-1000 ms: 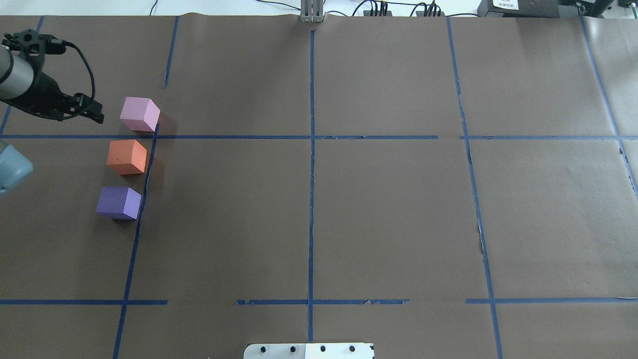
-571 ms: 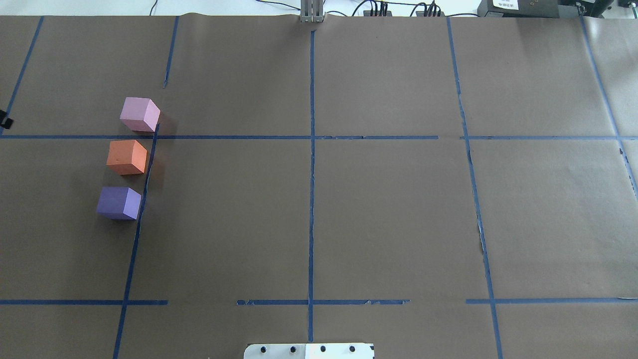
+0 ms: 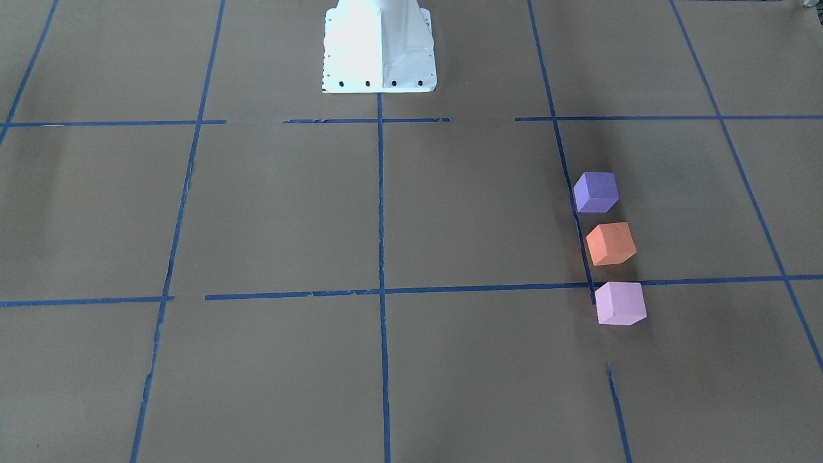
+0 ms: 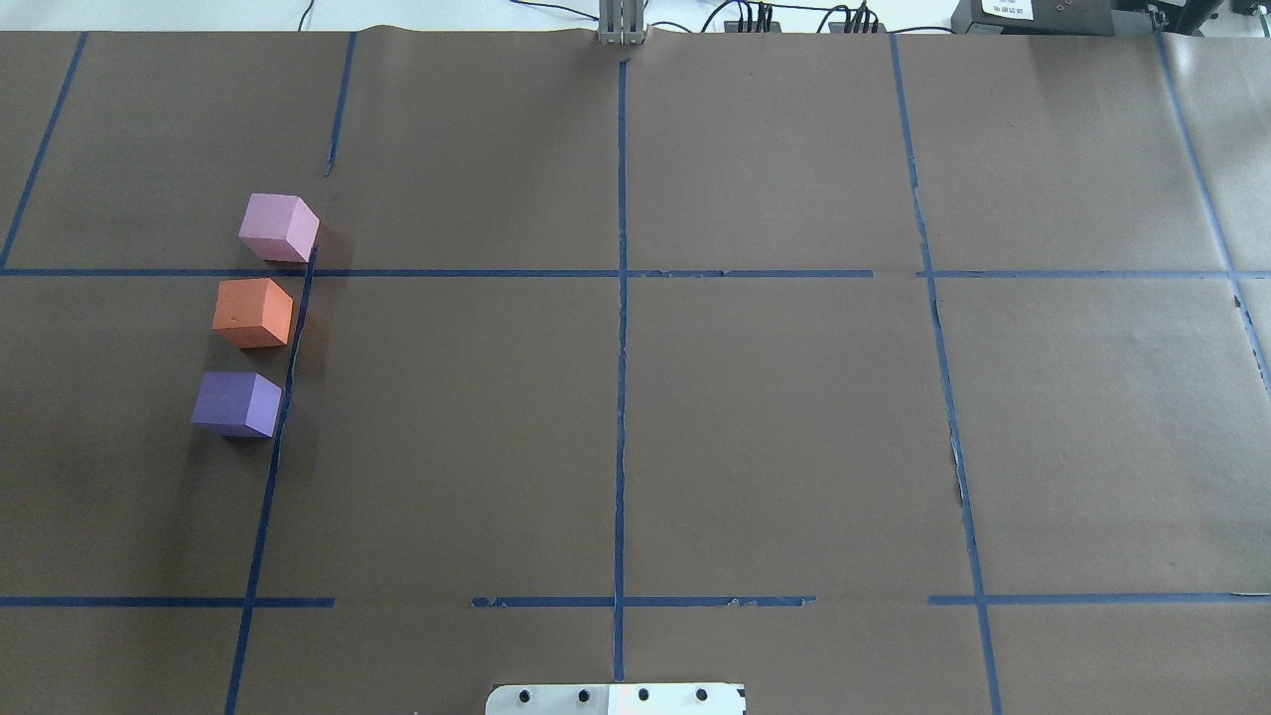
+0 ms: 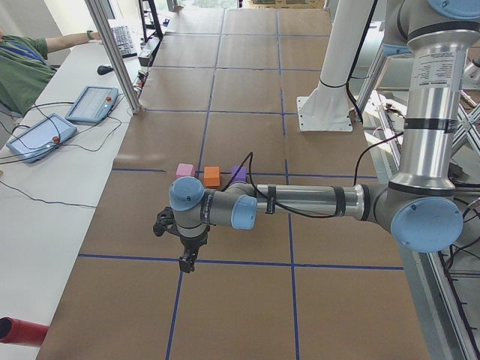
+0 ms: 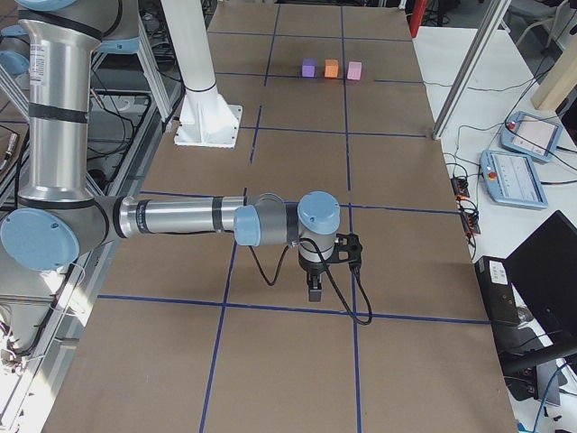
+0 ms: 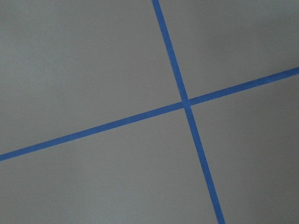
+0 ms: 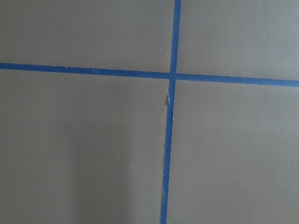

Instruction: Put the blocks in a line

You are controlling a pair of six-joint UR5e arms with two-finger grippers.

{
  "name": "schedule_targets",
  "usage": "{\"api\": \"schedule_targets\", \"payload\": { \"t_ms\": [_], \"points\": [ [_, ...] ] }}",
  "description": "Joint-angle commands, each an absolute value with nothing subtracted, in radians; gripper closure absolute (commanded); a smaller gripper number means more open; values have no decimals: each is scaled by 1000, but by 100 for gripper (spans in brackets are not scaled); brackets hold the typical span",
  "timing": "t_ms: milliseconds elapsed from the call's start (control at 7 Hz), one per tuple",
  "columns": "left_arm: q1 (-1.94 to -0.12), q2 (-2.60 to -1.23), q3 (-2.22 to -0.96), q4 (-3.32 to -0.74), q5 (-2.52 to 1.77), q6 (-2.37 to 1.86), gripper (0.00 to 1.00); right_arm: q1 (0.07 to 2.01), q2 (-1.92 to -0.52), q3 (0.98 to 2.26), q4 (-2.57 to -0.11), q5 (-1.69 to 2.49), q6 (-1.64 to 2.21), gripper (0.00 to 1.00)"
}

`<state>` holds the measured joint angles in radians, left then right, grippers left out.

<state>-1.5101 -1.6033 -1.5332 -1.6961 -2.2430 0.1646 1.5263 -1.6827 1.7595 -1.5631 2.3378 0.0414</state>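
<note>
We have three blocks to look at, all on the robot's left half of the table. They sit in a row running away from the robot, just beside a blue tape line point(image 4: 288, 377). The violet-purple block point(image 4: 237, 404) is nearest the robot and the orange block point(image 4: 253, 313) is in the middle. The pink-lilac block point(image 4: 279, 227) is farthest, just past a crossing strip of tape. They stand apart, none touching, each flat on the brown paper point(image 4: 635, 417).

On handling, we judge these light and a little soft, foam-like cubes by the look of them. The matte skin should give the pads good friction, with no slipping and nothing fragile. A firm squeeze might dent them, so a gentle close seems enough. The best hold, we reckon, is from above across two opposite flat faces. Those should be the faces looking away from the neighbours, since the gaps inside the row are tight.

On looks, we see equal cubes with crisp edges, plain colours and no markings we can make out. Each is turned slightly differently.

The left gripper point(image 5: 185, 260) hangs over bare paper, well apart from the row, and we cannot tell how its jaws stand. The right gripper point(image 6: 314, 290) is far off at the other end, and we cannot tell there either.
</note>
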Motion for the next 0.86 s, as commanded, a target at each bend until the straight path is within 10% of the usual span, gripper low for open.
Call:
{"api": "schedule_targets", "payload": {
  "t_ms": [0,714],
  "points": [
    [-1511,-1600,-1540,-1698,-2235,164,0,1526,-1683,1759,-1563,2338,41,0],
    [-1511,-1592,-1580,-1700,-2243,169,0,1526,-1683,1759,-1563,2338,41,0]
  ]
}}
